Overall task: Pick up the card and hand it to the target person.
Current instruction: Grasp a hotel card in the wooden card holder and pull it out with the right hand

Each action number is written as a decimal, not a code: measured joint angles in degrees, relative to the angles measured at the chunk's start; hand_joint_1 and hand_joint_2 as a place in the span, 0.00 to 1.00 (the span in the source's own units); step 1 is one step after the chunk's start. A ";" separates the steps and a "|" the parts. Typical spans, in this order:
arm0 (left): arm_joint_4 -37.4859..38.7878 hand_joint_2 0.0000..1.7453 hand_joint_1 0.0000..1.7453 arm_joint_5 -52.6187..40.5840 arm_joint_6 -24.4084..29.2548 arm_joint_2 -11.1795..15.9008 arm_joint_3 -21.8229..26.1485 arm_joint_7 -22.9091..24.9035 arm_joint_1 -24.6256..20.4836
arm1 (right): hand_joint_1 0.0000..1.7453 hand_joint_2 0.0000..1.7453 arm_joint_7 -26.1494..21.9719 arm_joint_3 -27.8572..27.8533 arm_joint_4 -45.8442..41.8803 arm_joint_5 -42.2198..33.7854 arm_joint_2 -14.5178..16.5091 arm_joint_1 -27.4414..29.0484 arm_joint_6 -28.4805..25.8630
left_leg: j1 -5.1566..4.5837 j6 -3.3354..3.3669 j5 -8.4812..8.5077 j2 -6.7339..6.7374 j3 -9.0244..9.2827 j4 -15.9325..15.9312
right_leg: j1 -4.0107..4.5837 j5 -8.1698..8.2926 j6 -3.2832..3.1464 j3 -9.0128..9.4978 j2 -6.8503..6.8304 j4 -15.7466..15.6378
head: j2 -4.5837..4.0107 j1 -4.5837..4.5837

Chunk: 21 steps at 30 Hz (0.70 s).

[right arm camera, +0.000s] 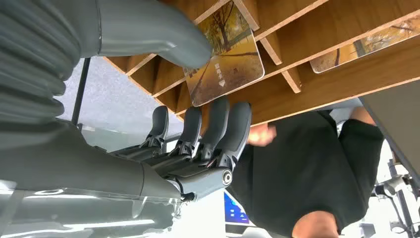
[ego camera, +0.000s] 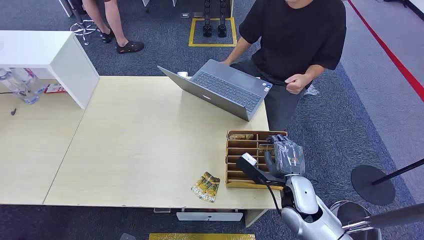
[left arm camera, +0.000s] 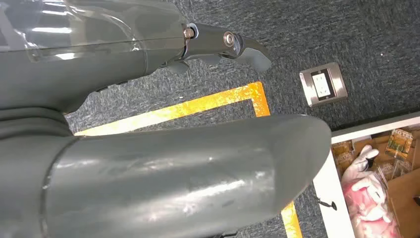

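Grey-fingered right robot hand (ego camera: 285, 156) is positioned at the wooden slotted organizer (ego camera: 240, 172) on the worktop (ego camera: 140, 145); a card (right arm camera: 225, 62) printed with an autumn scene sits in a slot by the open hand. Left robot hand (left arm camera: 218, 44) is seen over carpet, fingers open, nothing held. A seated person (ego camera: 295, 40) is located beyond the laptop (ego camera: 220, 90). Several other cards are noted lying near the worktop edge.

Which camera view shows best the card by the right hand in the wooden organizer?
The right wrist view: the card is close, its autumn picture clear, in a slot by the open right hand. In the head view the hand partly covers it; the left wrist view faces the floor.
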 joint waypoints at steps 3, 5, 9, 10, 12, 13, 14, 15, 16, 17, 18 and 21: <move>0.00 0.00 0.00 0.00 -0.01 0.00 0.00 0.00 0.00 | 0.56 1.00 0.05 0.00 0.00 0.09 0.00 0.00 0.03 | 0.00 0.00 0.00 0.00 0.00 0.00 | 0.00 0.00 0.00 0.00 0.00 0.00 | 0.00 0.01; 0.00 0.00 0.00 0.00 -0.01 0.00 0.00 0.00 0.00 | 0.59 1.00 0.06 0.01 0.00 0.14 0.00 0.00 0.10 | 0.00 0.00 0.00 0.00 0.00 0.00 | 0.00 0.00 0.00 0.00 0.00 0.00 | 0.00 0.01; -0.01 0.00 0.00 0.00 -0.01 0.00 0.00 -0.03 0.00 | 0.58 1.00 0.05 0.02 0.00 0.26 0.00 0.01 0.19 | 0.00 0.00 0.00 0.00 0.00 0.00 | 0.00 0.00 0.00 0.00 0.00 0.00 | 0.00 0.01; -0.01 0.00 0.00 0.00 -0.01 0.00 0.00 -0.03 0.01 | 0.57 1.00 0.05 0.02 0.00 0.27 0.00 0.01 0.20 | 0.00 0.00 0.00 0.00 0.00 0.00 | 0.00 0.00 0.00 0.00 0.00 0.00 | 0.00 0.01; -0.01 0.00 0.00 0.00 -0.02 0.00 0.00 -0.03 0.01 | 0.57 1.00 0.04 0.02 0.00 0.29 0.00 0.01 0.22 | 0.00 0.00 0.00 0.00 0.00 0.00 | 0.00 0.00 0.00 0.00 0.00 0.00 | 0.00 0.01; 0.00 0.00 0.00 0.00 -0.03 0.00 0.00 -0.03 0.01 | 0.57 1.00 0.04 0.02 0.00 0.29 0.00 0.01 0.24 | 0.00 0.00 0.00 0.00 0.00 0.00 | 0.00 0.00 0.00 0.00 0.00 0.00 | 0.00 0.01; 0.00 0.00 0.00 0.00 -0.05 0.00 0.00 -0.02 0.01 | 0.57 1.00 0.04 0.02 0.00 0.29 0.00 0.01 0.27 | 0.00 0.00 0.00 0.00 0.00 0.00 | 0.00 0.00 0.00 0.00 0.00 0.00 | 0.00 0.01; 0.00 0.00 0.00 0.00 -0.07 0.00 0.00 -0.02 0.01 | 0.57 1.00 0.05 0.02 0.00 0.29 0.00 0.01 0.34 | 0.00 0.00 0.00 0.00 0.00 0.00 | 0.00 0.00 0.00 0.00 0.00 0.00 | 0.00 0.01; 0.00 0.00 0.00 0.00 -0.08 0.00 0.00 -0.02 0.01 | 0.57 1.00 0.05 0.02 0.00 0.29 0.00 0.01 0.46 | 0.00 0.00 0.00 0.00 0.00 0.00 | 0.00 0.00 0.00 0.00 0.00 0.00 | 0.00 0.01; 0.00 0.00 0.00 0.00 -0.08 0.00 0.00 -0.02 0.01 | 0.57 1.00 0.06 0.03 0.00 0.30 0.00 0.01 0.61 | 0.00 0.00 0.00 0.00 0.00 0.00 | 0.00 0.00 0.00 0.00 0.00 0.00 | 0.00 0.01; 0.00 0.00 0.00 0.00 -0.08 0.00 0.00 -0.02 0.01 | 0.58 1.00 0.06 0.04 0.00 0.30 0.00 0.01 0.81 | 0.00 0.00 0.00 0.00 0.00 0.00 | 0.00 0.00 0.00 0.00 0.00 0.00 | 0.00 0.01; 0.00 0.00 0.00 0.00 -0.06 0.00 0.00 -0.02 0.01 | 0.58 1.00 0.06 0.10 0.02 0.31 0.04 0.01 1.27 | 0.00 0.00 0.00 0.00 0.00 0.00 | 0.00 0.00 0.00 0.00 0.00 0.00 | 0.00 0.01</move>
